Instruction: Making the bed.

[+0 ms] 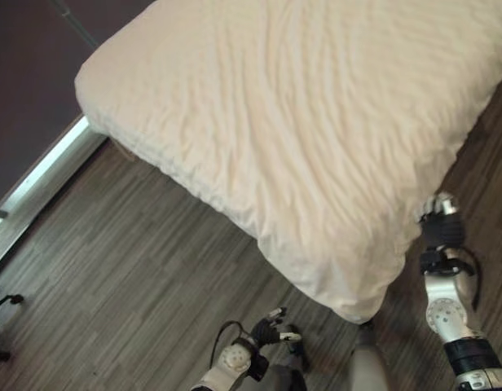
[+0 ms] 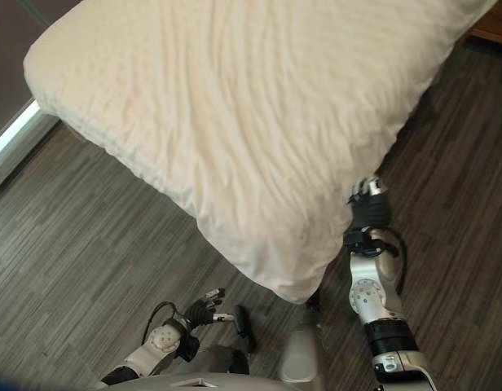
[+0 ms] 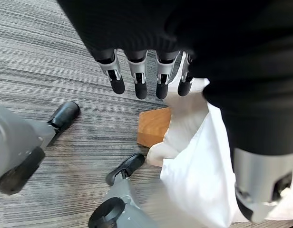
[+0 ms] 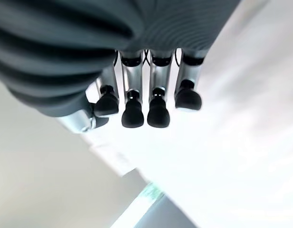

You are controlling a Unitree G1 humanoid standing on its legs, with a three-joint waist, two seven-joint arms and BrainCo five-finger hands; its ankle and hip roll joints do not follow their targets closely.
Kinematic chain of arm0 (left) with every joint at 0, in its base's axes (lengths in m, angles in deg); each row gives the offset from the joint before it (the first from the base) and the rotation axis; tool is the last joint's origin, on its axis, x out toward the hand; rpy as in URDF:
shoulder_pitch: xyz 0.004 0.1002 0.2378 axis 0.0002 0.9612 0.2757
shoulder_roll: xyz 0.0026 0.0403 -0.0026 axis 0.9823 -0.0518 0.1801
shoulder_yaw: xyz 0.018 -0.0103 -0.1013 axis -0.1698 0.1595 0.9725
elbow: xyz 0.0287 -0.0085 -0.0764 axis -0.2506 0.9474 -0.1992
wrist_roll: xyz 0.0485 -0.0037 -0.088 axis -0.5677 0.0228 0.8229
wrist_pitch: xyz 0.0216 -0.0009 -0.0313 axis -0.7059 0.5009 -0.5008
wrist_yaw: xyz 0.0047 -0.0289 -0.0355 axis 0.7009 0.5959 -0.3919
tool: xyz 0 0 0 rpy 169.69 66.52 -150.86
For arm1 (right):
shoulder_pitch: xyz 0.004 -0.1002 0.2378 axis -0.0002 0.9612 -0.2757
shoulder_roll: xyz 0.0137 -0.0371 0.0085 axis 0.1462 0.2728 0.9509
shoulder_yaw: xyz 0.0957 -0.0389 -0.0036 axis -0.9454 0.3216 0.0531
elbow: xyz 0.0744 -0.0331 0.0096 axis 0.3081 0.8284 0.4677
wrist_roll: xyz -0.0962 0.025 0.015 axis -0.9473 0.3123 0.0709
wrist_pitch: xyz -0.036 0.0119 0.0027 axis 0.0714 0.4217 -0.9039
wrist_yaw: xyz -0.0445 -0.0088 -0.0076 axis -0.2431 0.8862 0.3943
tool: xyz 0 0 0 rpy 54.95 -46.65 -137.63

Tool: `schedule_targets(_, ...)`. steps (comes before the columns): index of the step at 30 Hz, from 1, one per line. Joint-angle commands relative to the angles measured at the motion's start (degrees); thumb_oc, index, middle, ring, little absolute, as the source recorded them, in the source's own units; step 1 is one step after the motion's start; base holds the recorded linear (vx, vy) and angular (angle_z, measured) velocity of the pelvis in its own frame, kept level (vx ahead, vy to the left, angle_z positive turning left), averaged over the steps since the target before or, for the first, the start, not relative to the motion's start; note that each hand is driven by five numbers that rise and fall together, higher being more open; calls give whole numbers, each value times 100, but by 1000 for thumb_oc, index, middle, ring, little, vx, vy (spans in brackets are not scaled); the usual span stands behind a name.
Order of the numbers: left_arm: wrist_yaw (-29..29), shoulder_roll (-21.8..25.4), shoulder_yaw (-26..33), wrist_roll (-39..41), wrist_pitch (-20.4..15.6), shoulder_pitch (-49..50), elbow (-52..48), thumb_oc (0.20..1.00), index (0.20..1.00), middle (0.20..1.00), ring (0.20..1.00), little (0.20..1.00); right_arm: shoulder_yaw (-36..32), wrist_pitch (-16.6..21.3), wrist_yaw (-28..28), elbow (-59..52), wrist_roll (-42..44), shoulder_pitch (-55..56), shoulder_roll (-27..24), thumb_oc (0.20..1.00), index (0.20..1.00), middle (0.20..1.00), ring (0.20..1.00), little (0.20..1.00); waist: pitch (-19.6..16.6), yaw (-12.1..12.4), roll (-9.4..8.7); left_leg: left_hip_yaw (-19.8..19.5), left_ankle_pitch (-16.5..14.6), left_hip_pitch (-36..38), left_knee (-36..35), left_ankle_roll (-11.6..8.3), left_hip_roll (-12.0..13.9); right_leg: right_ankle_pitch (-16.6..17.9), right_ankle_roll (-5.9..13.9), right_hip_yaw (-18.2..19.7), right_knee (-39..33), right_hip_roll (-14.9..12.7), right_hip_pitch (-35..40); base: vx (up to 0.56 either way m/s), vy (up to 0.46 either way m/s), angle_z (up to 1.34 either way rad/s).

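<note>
The bed (image 1: 316, 106) stood corner-on before the robot, its cream sheet (image 2: 235, 138) spread over the top, rumpled, and hanging at the near corner. The right hand (image 2: 367, 204) was up beside that corner's edge, fingers (image 4: 158, 111) relaxed, holding nothing. The left hand (image 1: 271, 330) hung low over the wooden floor (image 1: 129, 269), likewise empty and loose. The right hand was moving quickly; next would need a reach onto the wrinkles.

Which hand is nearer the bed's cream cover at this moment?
Right. The right hand is up against the cream cover at its edge; the left hand hangs low over the floor, clear of the cover's corner.
</note>
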Motion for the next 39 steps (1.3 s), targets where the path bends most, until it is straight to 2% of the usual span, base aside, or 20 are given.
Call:
schedule_targets(1,-75,-49,-227,-112,-140,-404,173,1000,1000,1000,1000,1000,-160,-47,197,384,421,-899,-144,200,200,200,200,200,210,230,215,-335,10,-12,71,-264,104,49,87,-66,74,-57,212,-5,8,3)
schedule_targets(11,-132,-106,-486,-29,-87,-513,260,1000,1000,1000,1000,1000,-255,-423,183,2204,632,-2051,-510,200,200,200,200,200,216,484,432,-394,70,-145,71,-302,80,55,97,-118,74,-71,116,-3,-8,3)
schedule_targets(17,-163,-149,-594,-86,-65,-600,351,1000,1000,1000,1000,1000,-486,-603,79,3362,552,-2170,-719,200,200,200,200,200,234,542,486,-418,84,-208,71,-323,90,43,94,-154,74,-57,65,6,-25,2)
schedule_targets(22,-163,-211,-601,-84,-49,-677,298,1000,1000,1000,1000,1000,-804,-757,-93,4280,243,-1714,-713,200,200,200,200,200,255,533,553,-426,76,-201,71,-341,102,8,99,-187,74,-64,93,9,-11,3)
schedule_targets(25,-146,-217,-527,-101,-51,-745,215,1000,1000,1000,1000,1000,-906,-964,-228,4914,-631,-1036,-663,200,200,200,200,200,266,464,591,-421,56,-154,71,-340,120,-32,86,-198,74,-40,141,24,-23,1)
schedule_targets(32,-92,-173,-365,-103,-56,-871,145,1000,1000,1000,1000,1000,-1312,-997,-141,4871,-600,-108,-590,200,200,200,200,200,308,215,551,-415,14,-91,71,-333,144,-92,59,-143,74,7,203,20,-27,1)
schedule_targets(33,-89,-170,-326,-96,-48,-889,151,1000,1000,1000,1000,1000,-1447,-975,-157,4866,-585,108,-622,200,200,200,200,200,305,110,518,-421,-17,-33,71,-321,165,-123,33,-95,74,28,257,26,-38,-3)
schedule_targets(39,-121,-142,-230,-96,-30,-837,124,1000,1000,1000,1000,1000,-1691,-928,-167,4728,-663,480,-773,200,200,200,200,200,195,-46,378,-489,-89,312,71,-325,252,-266,-62,-77,89,110,638,23,-53,0)
